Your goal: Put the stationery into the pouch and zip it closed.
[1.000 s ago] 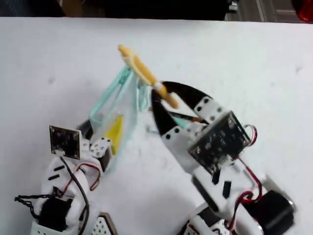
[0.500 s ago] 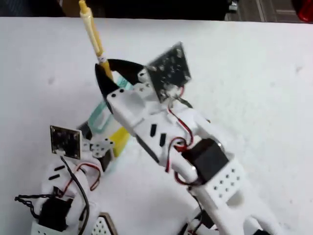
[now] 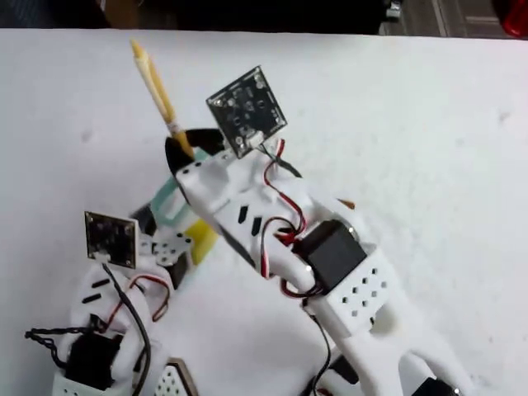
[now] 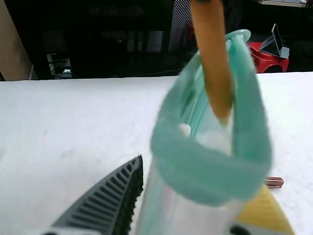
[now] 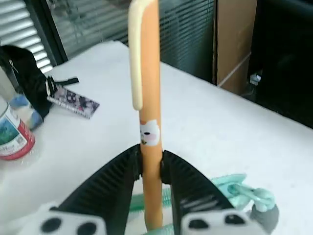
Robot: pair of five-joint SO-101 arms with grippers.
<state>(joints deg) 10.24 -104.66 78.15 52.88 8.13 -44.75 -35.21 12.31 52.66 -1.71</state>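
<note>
An orange pen (image 3: 155, 82) with a pale cap stands nearly upright, and my right gripper (image 3: 176, 147) is shut on its lower half. In the right wrist view the pen (image 5: 149, 112) rises between the black fingers (image 5: 110, 183), with the pouch's teal rim (image 5: 239, 192) just beneath. The clear pouch (image 3: 169, 202) with teal trim stands open, held by my left gripper (image 3: 169, 247), which is shut on its side. In the left wrist view the pen's tip (image 4: 215, 73) points into the pouch mouth (image 4: 210, 166) beside my grey finger (image 4: 107, 200). A yellow item (image 3: 203, 237) lies inside the pouch.
The right arm (image 3: 330, 272) crosses the table's middle and hides the surface behind the pouch. A small brown piece (image 4: 274, 182) lies on the table by the pouch. Farther off sit a red-based can (image 5: 12, 132), a booklet (image 5: 73, 100) and a black bag (image 5: 22, 68).
The right arm swung left from beside the pouch to above it. The pen went from slanting across the pouch to nearly upright over its mouth. The left arm kept still.
</note>
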